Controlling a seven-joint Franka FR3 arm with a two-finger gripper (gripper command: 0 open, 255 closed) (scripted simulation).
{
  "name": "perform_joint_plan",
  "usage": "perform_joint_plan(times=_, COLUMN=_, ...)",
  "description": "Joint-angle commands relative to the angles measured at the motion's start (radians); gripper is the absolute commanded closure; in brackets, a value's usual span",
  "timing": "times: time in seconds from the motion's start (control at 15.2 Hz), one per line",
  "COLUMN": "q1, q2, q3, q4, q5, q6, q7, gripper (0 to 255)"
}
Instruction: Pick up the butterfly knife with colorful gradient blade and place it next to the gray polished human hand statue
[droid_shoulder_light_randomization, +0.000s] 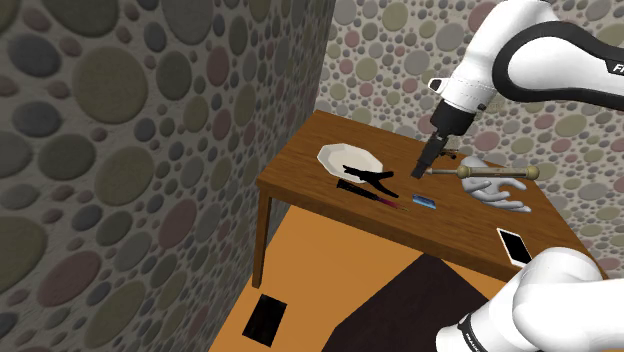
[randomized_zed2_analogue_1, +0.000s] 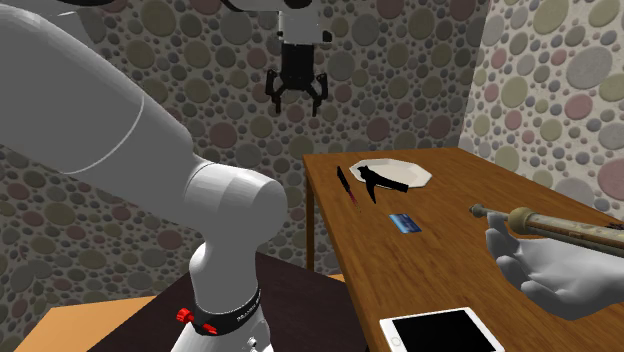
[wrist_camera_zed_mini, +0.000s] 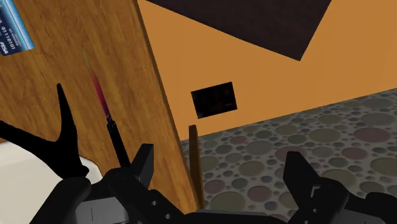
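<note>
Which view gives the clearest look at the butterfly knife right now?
The wrist view: the butterfly knife lies on the table close to the gripper, blade colours plainly graded. The shoulder view and second exterior view show a thin dark sliver with a reddish tip near the plate.

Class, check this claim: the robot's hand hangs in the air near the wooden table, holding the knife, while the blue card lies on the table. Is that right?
Not quite. The hand hangs in the air near the table open and empty, as the second exterior view shows; the knife lies on the table near the blue card.
</note>
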Motion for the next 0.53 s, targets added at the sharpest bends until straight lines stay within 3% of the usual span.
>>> perform_joint_plan(times=0.0, q1=-0.001, q2=0.038, q3=-0.022, q4=-0.029, q5=-0.014, q6=0.075, q7=-0.049, gripper=0)
perform_joint_plan(times=0.46, q1=0.003, q2=0.222, q3=-0.088, q4=-0.074, q5=-0.037, q6=0.324, q7=-0.199, gripper=0)
